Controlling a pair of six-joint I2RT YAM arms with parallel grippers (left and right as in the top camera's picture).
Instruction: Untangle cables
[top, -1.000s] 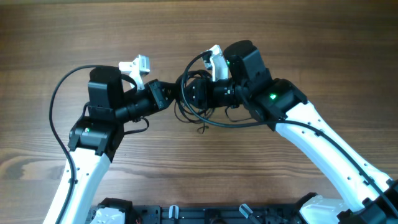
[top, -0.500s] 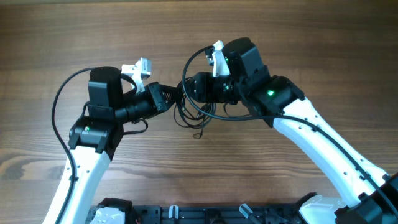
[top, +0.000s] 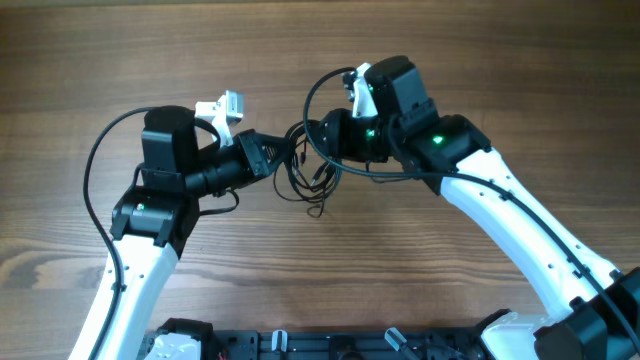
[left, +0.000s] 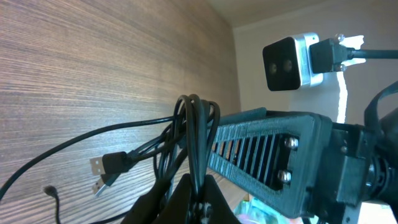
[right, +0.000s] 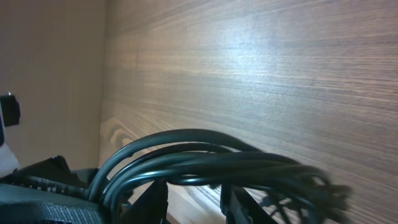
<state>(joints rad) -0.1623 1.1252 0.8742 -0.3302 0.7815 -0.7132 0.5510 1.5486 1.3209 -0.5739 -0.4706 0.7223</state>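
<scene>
A: Where are the cables?

B: Bunched right at the tip of the left end effector, held above the desk. A few loose strands hang from that tip towards the wood.

A: Does it actually have them?

B: Yes. In the left wrist view its tips are closed together on the bundle, and a loop stands straight up out of them (thin black strands, several side by side). A flat metal USB plug dangles just to the side of that grip, and a thinner strand's tiny end lies a little further out.

A: And the right end effector?

B: Just beyond the left end effector's tip, almost nose to nose with it. One ribbed finger sits right behind the loop.

A: Is it gripping?

B: Hard to say. In its own camera its fingers stand a narrow way apart and blurred. The strands run across in front of them, and I cannot tell whether any is pinched.
</scene>
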